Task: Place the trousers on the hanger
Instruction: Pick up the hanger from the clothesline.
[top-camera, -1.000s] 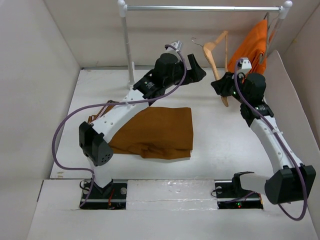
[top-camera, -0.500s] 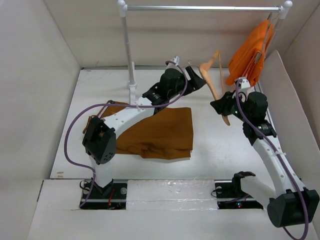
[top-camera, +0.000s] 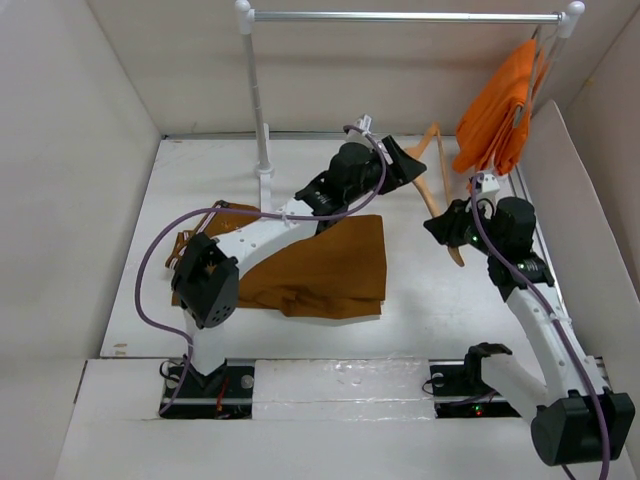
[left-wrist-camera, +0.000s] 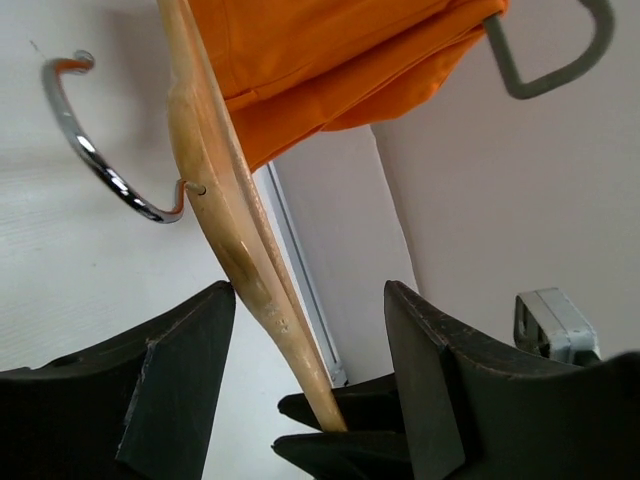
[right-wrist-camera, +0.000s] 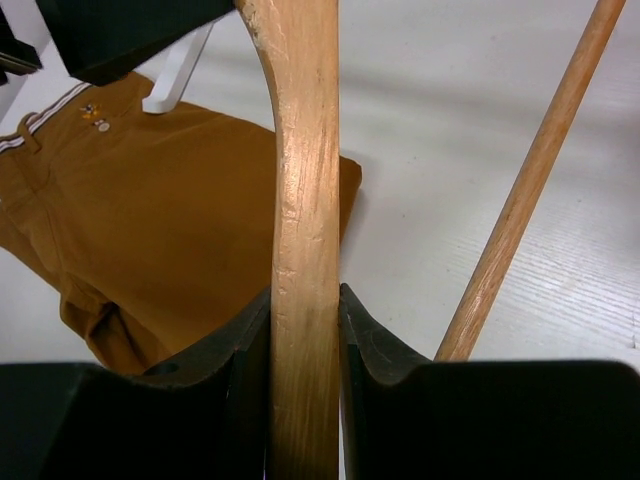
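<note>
Well, your rust-brown trousers lie folded on the tabletop, long axis left-to-right, waistband leftward. Your pale wooden hanger is held tilted at right, long axis near-to-far — right fingers clamp one arm, left fingers straddle it, spread apart.

We see a white desk with low pale walls around it, its surface faintly grained in the right wrist view. On its left-centre part lie the trousers, folded flat into a rough rectangle of rust-brown cloth. Their white-striped waistband and small pale buttons point to the left side. At the far side the clothes rail stands on the desk, and its white foot sits just beside the trousers' far edge.
</note>
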